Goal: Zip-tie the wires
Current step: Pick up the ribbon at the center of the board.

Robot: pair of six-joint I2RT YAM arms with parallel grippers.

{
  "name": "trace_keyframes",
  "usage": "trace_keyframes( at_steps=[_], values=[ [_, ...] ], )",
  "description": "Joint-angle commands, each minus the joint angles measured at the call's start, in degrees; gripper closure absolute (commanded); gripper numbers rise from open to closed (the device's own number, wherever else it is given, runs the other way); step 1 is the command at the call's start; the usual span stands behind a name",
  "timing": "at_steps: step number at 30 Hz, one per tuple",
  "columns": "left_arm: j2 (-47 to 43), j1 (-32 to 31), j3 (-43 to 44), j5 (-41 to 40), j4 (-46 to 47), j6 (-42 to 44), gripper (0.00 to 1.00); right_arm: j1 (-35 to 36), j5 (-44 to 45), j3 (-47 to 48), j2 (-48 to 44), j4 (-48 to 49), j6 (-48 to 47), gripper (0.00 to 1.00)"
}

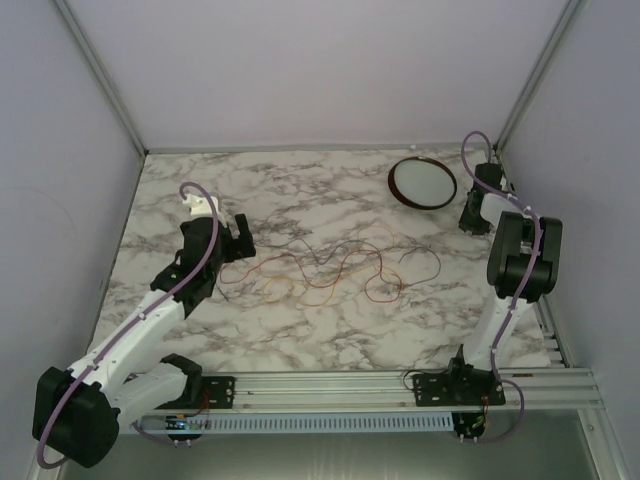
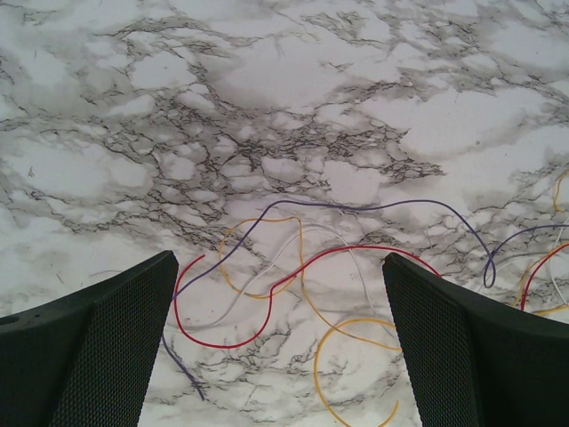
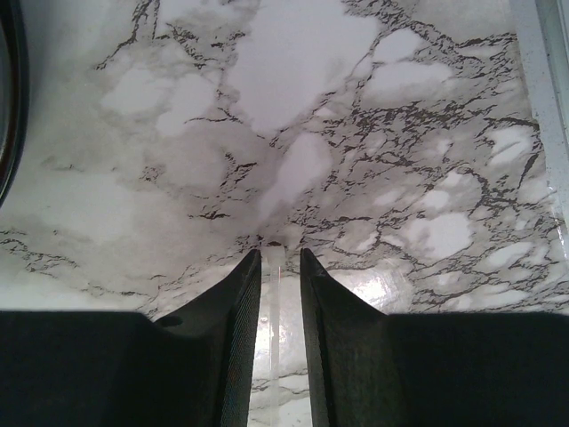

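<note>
The wires lie loose and tangled on the marble table's middle, in red, orange, yellow and dark strands. My left gripper hovers at their left end, open wide. In the left wrist view its fingers stand either side of red, yellow and purple wire loops, touching none. My right gripper is far right, beside the dish. In the right wrist view its jaws stand narrowly apart around a clear plastic strip lying on the table; the strip is against the left finger, with a gap to the right finger.
A dark-rimmed round white dish sits at the back right; its rim shows at the left edge of the right wrist view. A metal rail runs along the near edge. Another rail borders the table's right side. Lilac walls enclose the table.
</note>
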Motion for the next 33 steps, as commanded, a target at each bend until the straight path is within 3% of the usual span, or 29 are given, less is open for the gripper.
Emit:
trace_keyframes(
  at_steps=[1, 10, 21, 27, 33],
  values=[
    [0.2, 0.3, 0.8, 0.4, 0.3, 0.9, 0.0, 0.5, -0.6, 1.5, 1.4, 0.3, 0.0, 0.77],
    [0.1, 0.3, 1.0, 0.8, 0.3, 1.0, 0.0, 0.4, -0.6, 1.1, 1.9, -0.1, 0.2, 0.82],
    [0.0, 0.3, 1.2, 2.1, 0.4, 1.1, 0.0, 0.5, -0.5, 0.4, 0.8, -0.3, 0.2, 0.96],
    [-0.8, 0.2, 1.1, 12.6, 4.6, 2.5, 0.0, 2.0, 0.5, 1.2, -4.0, -1.7, 0.4, 0.99],
    [-1.3, -1.2, -1.2, 21.9, 15.1, -1.3, 0.0, 5.9, 3.1, 0.6, -12.8, -3.5, 1.2, 0.99]
  ],
)
